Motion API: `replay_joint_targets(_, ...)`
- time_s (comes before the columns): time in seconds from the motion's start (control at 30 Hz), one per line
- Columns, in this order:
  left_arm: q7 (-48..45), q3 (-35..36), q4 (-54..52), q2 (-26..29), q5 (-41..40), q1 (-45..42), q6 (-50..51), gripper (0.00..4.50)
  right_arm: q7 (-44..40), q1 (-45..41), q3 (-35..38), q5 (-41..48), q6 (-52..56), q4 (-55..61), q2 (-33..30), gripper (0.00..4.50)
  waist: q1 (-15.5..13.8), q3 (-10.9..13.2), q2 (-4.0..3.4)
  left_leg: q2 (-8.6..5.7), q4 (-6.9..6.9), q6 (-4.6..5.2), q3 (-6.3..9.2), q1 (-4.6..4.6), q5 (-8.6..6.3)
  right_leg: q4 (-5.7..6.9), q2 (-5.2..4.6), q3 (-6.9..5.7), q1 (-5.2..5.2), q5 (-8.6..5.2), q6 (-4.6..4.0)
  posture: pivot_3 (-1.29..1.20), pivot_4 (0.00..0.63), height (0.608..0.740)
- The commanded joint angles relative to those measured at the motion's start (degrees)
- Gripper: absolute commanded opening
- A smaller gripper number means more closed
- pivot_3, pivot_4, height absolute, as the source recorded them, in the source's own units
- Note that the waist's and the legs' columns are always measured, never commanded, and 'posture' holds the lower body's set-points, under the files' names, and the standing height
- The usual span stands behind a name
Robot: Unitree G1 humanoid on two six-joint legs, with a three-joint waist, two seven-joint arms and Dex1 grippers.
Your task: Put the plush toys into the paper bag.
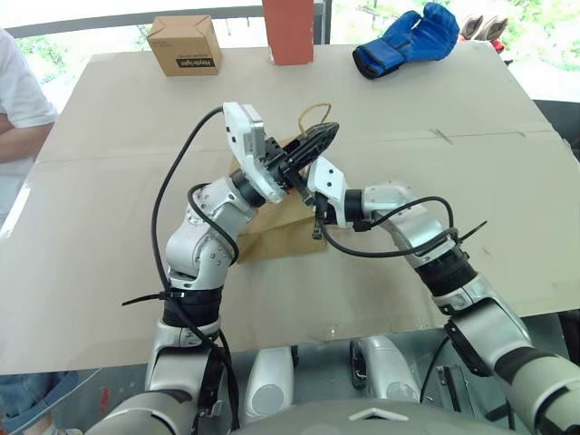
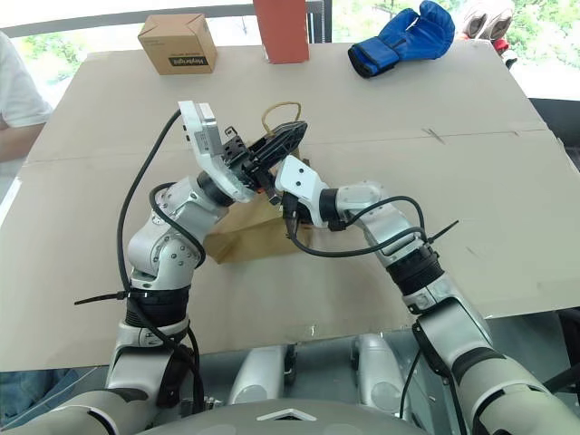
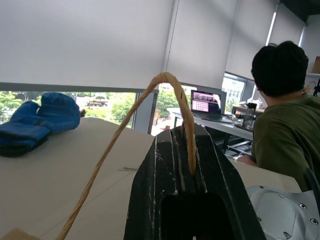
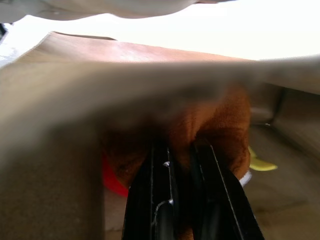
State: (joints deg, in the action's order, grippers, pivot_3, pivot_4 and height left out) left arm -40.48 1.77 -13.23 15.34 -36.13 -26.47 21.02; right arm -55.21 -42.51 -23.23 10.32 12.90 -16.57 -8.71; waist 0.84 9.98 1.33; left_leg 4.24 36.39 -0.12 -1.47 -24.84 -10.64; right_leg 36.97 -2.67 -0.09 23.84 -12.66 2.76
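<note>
My left jaws hold the paper bag's mouth up so my right can deliver the brown toy.

Left jaws are clamped on a twisted handle, with the bag resting on the table. Right jaws, slightly apart around the orange-brown plush toy, reach inside; red and yellow show beside it.

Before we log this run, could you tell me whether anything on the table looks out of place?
Nothing looks spilled or damaged. The paper bag is held upright, its handle pinched in the left pincer; a blue boxing glove sits at the far edge.
</note>
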Motion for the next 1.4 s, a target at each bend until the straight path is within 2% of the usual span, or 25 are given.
replay_joint_targets(0.03,1.25,0.73,-4.64,0.25,-1.16,1.44,0.41,0.00,1.24,0.76,2.19,-0.21,-3.30,-1.31,0.98,1.98,-0.04,0.00,0.00,0.01,0.00,0.00,0.02,0.00,0.00,0.02,0.00,-0.01,0.00,0.00,0.00,0.00,0.150,0.714)
replay_joint_targets(0.2,0.63,2.92,-6.17,2.87,-1.61,4.80,0.44,0.00,3.20,4.54,4.13,-0.52,-0.44,6.76,-2.13,4.43,-0.13,0.00,0.00,0.01,0.00,-0.01,0.01,0.00,0.00,0.03,0.00,-0.01,0.01,-0.01,-0.02,0.00,0.150,0.714)
replay_joint_targets(0.27,0.02,3.99,-6.18,3.95,-1.92,5.69,0.30,0.00,3.20,7.46,4.97,0.31,2.33,12.54,-4.68,4.43,-0.28,0.00,0.00,0.01,0.00,-0.01,0.01,-0.01,0.00,0.03,-0.01,-0.01,0.01,-0.02,-0.04,0.00,0.150,0.714)
replay_joint_targets(0.4,-0.73,7.24,-4.18,5.58,-3.67,4.77,-0.13,0.00,7.87,15.96,13.66,7.62,19.02,32.65,-11.50,4.43,-0.80,0.02,-0.01,0.00,0.00,-0.01,0.01,-0.06,0.00,0.01,-0.04,-0.03,0.02,-0.12,-0.21,0.00,0.150,0.714)
replay_joint_targets(0.57,-2.30,8.28,-3.39,6.25,-4.71,4.05,-0.06,0.00,16.65,21.47,22.79,12.19,33.46,43.89,-14.31,4.43,-0.59,0.01,0.00,0.01,0.01,-0.02,-0.02,0.02,0.00,-0.01,-0.06,-0.03,0.01,-0.20,-0.11,0.00,0.150,0.714)
replay_joint_targets(0.67,-2.63,8.65,-2.94,6.28,-5.47,2.97,0.00,0.00,18.70,24.77,25.95,15.25,40.33,47.17,-15.66,4.43,-0.71,0.01,0.00,0.00,0.01,-0.02,-0.01,-0.01,0.00,-0.01,-0.07,-0.03,0.01,-0.19,-0.14,0.00,0.150,0.714)
replay_joint_targets(0.77,-2.90,8.90,-2.50,6.46,-6.13,1.64,0.15,0.00,24.89,26.85,29.63,17.67,52.10,46.85,-12.92,4.43,-0.75,0.00,0.02,-0.01,0.01,-0.01,-0.04,-0.02,0.00,-0.05,-0.08,-0.01,0.00,-0.18,-0.16,0.00,0.150,0.714)
replay_joint_targets(0.87,-3.20,9.02,-2.27,6.66,-6.14,1.33,0.17,0.00,28.13,26.91,32.66,21.09,57.71,45.73,-8.06,4.43,-0.36,0.00,0.01,-0.01,0.01,-0.01,-0.02,-0.01,0.00,-0.03,-0.06,-0.01,0.01,-0.15,-0.20,0.00,0.150,0.714)
replay_joint_targets(1.13,-2.99,9.13,-3.29,7.21,-6.06,1.55,0.32,0.00,30.55,22.84,31.22,23.20,55.81,34.68,0.83,4.43,0.03,-0.01,0.03,0.00,0.01,-0.01,-0.01,0.00,0.00,-0.04,-0.05,0.00,0.00,-0.22,-0.08,0.00,0.150,0.714)
replay_joint_targets(1.23,-2.68,9.43,-3.61,7.37,-6.12,1.90,0.26,0.00,30.04,21.36,32.13,24.91,55.50,32.53,2.14,3.10,-0.04,-0.01,0.01,0.01,0.00,0.00,0.03,0.00,0.00,-0.02,-0.02,-0.01,0.01,-0.22,-0.08,0.00,0.150,0.714)
replay_joint_targets(1.27,-2.40,9.53,-3.78,7.26,-6.06,1.98,0.13,0.00,29.38,21.28,31.21,24.54,54.32,31.78,1.89,2.41,-0.18,0.00,0.01,0.01,0.00,0.00,0.03,-0.02,0.00,-0.02,-0.02,-0.01,0.01,-0.22,-0.09,0.00,0.150,0.714)
replay_joint_targets(1.3,-2.16,9.54,-3.94,7.15,-5.92,2.09,-0.01,0.00,28.71,21.18,30.55,24.37,53.14,30.92,1.86,2.22,-0.28,0.00,0.01,0.00,0.00,0.00,0.03,-0.05,0.00,-0.02,-0.02,-0.01,0.01,-0.19,-0.14,0.00,0.150,0.714)
replay_joint_targets(1.4,-1.46,9.66,-4.17,6.86,-5.36,2.21,-0.58,0.00,26.84,20.61,30.13,24.45,46.98,29.44,2.32,0.87,-0.20,0.00,0.01,-0.03,0.00,0.00,0.02,-0.10,0.00,-0.09,-0.05,-0.01,0.01,-0.18,-0.14,0.00,0.150,0.714)
